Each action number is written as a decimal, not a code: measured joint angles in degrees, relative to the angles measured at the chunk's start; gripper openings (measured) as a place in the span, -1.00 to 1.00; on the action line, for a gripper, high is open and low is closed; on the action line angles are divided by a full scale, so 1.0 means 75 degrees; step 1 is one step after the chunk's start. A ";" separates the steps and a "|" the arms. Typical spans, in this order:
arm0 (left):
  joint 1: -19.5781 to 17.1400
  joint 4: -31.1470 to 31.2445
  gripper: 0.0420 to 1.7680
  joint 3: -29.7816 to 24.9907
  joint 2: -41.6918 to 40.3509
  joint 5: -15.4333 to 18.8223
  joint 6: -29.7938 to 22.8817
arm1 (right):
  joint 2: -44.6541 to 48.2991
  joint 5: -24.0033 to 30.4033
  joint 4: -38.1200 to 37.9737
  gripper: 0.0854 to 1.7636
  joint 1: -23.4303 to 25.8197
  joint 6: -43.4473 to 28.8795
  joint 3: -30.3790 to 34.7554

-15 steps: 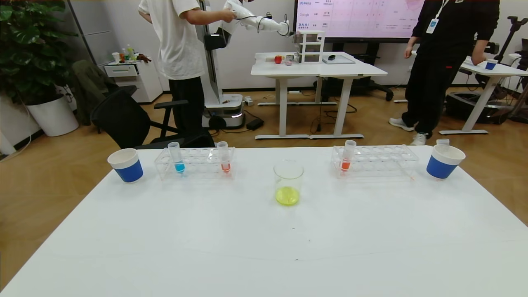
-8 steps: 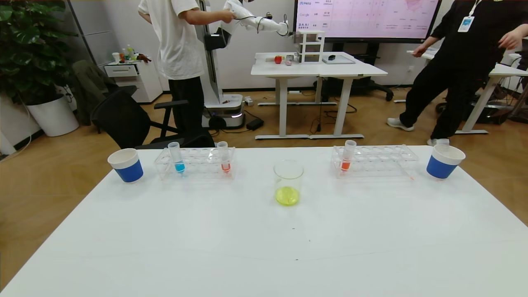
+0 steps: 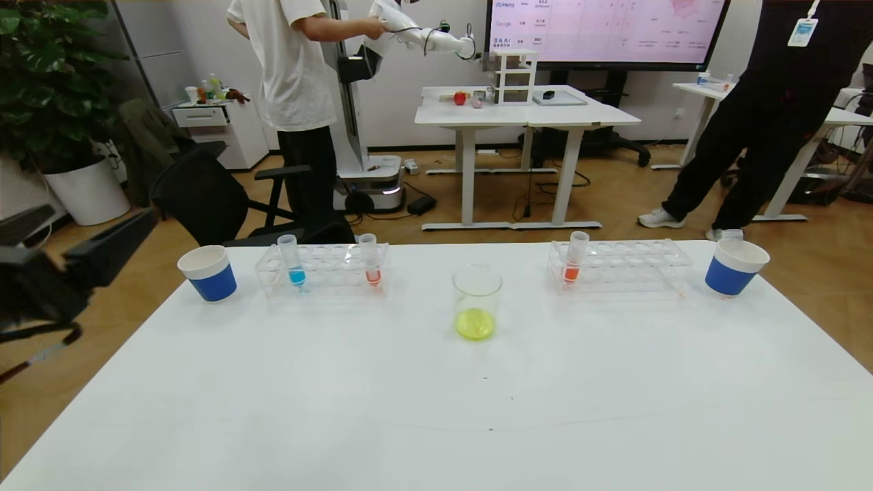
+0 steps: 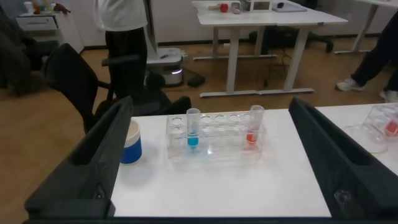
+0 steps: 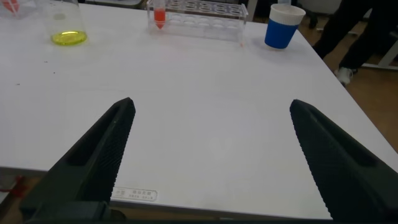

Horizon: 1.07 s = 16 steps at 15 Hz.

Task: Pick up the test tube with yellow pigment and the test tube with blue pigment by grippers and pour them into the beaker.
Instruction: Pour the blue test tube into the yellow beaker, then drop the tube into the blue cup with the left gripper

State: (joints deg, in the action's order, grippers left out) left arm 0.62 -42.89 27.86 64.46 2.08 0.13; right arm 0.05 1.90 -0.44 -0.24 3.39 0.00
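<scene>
The head view looks forward and down from above the near edge of the tabletop [image 3: 436, 409], taking in its whole width with the beaker [image 3: 477, 302] at centre and the room behind. The left wrist view sits off the tabletop's left end, well left of the beaker, looking between the spread fingers of the left pincer [image 4: 211, 162] toward the left rack [image 4: 214, 134] (also seen in the head view). The right wrist view hangs low off the near edge of the tabletop's right part, right of the beaker [image 5: 67, 22], facing the far edge between the right pincer [image 5: 211, 155] fingers; it shares the beaker and the right rack [image 5: 199, 11] with the head view.
</scene>
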 joint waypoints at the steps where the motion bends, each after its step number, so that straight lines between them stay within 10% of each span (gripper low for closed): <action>1: -0.0007 -0.0756 0.97 0.0042 0.0805 0.0000 -0.0018 | 0.0000 0.0000 0.0000 0.97 0.0000 0.0000 0.0000; 7: -0.0047 -0.4302 0.97 0.0535 0.5117 -0.0065 -0.0046 | 0.0000 -0.0002 0.0000 0.97 0.0000 0.0000 0.0000; 16: -0.0080 -0.5666 0.97 0.1585 0.8166 -0.0146 -0.0005 | 0.0000 0.0000 0.0000 0.97 0.0000 0.0000 0.0000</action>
State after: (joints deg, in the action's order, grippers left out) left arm 0.02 -85.38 39.74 125.71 0.99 0.10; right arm 0.05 1.90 -0.44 -0.24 3.39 0.00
